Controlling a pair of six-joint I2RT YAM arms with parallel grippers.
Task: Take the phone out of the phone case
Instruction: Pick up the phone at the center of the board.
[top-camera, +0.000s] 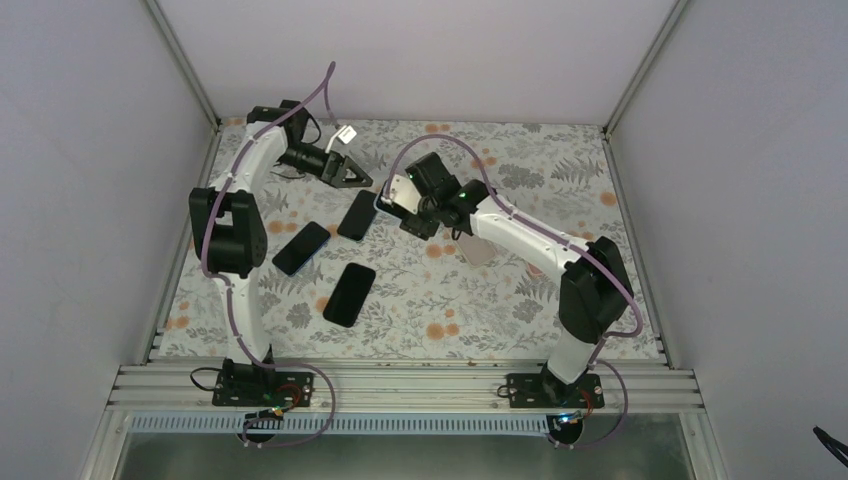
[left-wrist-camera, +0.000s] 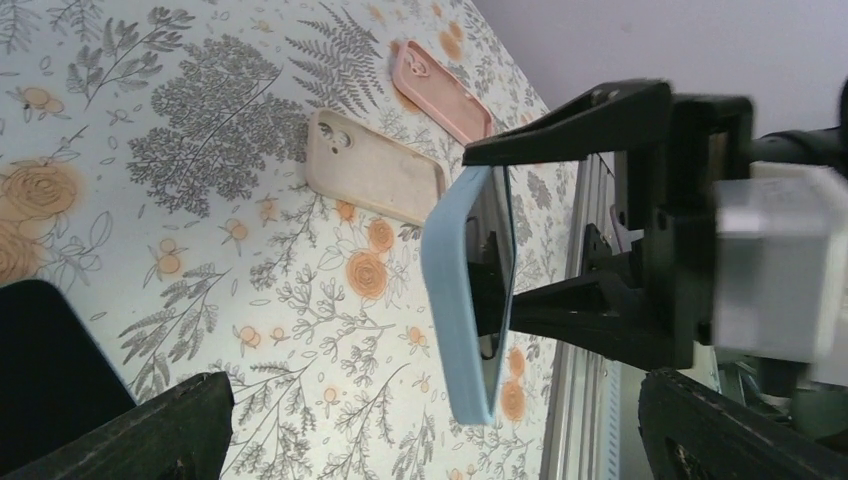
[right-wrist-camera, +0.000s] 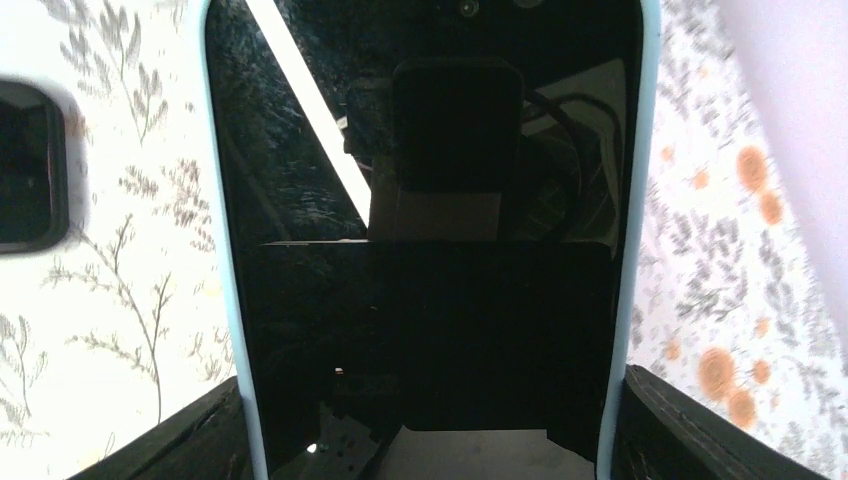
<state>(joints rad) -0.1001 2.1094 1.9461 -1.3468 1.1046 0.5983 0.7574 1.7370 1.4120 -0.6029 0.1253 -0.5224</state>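
Right pincer (top-camera: 400, 196) clamps the phone (right-wrist-camera: 430, 300) by its edges. The phone sits in its blue case (left-wrist-camera: 452, 300), raised off the table (top-camera: 500, 310). Left pincer (top-camera: 350, 172) gapes wide and empty, just beside it, pointing at the case's edge.

1. Matt, smooth, rubbery pale-blue phone case (left-wrist-camera: 450, 300).
2. Glossy, mirror-like glass of the black phone screen (right-wrist-camera: 430, 300).
3. Matt printed floral table cover (top-camera: 480, 300).
4. Ribbed, bare-metal grey table rail (top-camera: 400, 385).
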